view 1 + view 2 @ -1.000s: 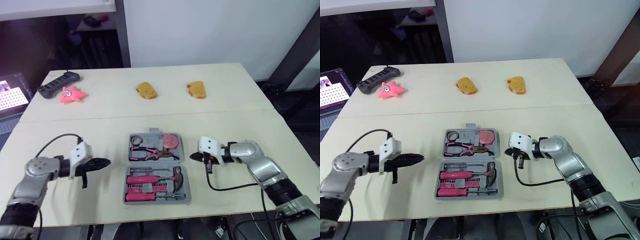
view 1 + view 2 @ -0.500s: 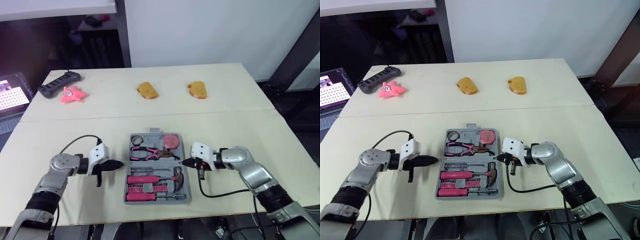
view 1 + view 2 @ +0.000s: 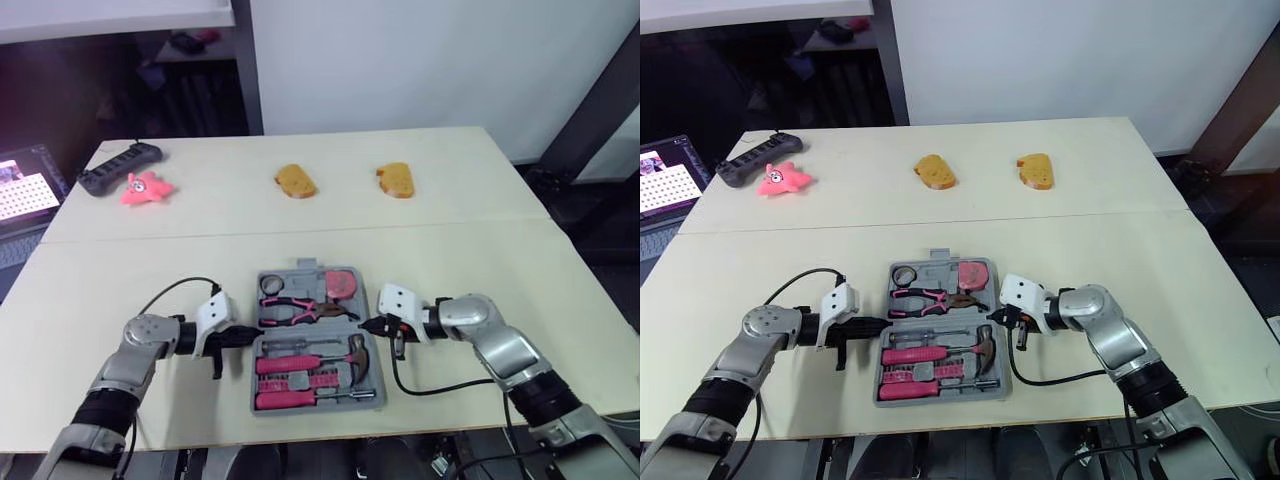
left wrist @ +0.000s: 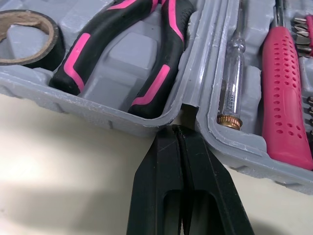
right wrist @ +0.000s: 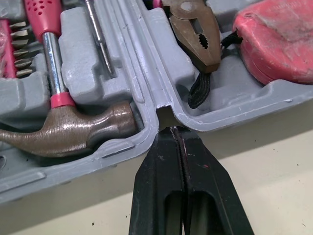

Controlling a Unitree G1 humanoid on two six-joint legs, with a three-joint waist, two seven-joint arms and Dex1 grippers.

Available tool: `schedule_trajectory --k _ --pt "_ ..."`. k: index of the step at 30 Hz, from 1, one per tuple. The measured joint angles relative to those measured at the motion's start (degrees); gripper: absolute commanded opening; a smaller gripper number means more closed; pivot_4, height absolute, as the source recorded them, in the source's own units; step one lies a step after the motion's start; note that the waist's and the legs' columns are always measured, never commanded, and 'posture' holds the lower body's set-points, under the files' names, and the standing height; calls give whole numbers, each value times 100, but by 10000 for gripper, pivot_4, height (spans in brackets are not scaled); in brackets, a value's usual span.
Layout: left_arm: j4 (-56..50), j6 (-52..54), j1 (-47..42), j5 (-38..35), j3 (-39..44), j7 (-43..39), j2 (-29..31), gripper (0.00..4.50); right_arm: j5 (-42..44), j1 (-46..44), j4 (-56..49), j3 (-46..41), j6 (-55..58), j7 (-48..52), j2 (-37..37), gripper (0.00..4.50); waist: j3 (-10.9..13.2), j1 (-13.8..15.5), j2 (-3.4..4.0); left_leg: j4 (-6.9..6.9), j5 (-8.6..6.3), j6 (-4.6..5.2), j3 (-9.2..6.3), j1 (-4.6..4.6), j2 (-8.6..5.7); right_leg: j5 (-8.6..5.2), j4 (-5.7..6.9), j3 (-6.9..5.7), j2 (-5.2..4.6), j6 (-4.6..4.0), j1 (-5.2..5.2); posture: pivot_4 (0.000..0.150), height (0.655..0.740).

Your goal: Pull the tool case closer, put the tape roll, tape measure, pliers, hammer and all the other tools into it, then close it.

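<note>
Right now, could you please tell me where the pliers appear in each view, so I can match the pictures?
Left eye view: pliers lie in the open tool case's far half.
Right eye view: pliers in the same far half.
Left wrist view: pliers' pink-and-black handles, beside the tape roll, past the left gripper.
Right wrist view: pliers' brown head, beside the red tape measure.
Shared landmark: the case's hinge seam.

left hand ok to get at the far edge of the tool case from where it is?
Probably yes. The left hand, shut, sits at the hinge gap on the tool case's left side. Nothing lies on the table between it and the far edge.
</note>
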Motion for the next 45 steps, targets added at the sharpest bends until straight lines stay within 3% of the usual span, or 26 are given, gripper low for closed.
schedule_trajectory --k 22,45 --pt "-871 472 524 51 -53 352 -23 581 99 725 -992 -162 823 82 -223 0 -4 13 2 0 0 0 -2 7 0 -1 -2 0 -1 1 11 1500 7400" --pt "-1495 771 1031 -72 -73 387 141 581 176 830 -1058 -95 954 121 -293 0 -7 9 4 0 0 1 -4 14 0 -1 -3 0 -1 1 19 1500 7400"
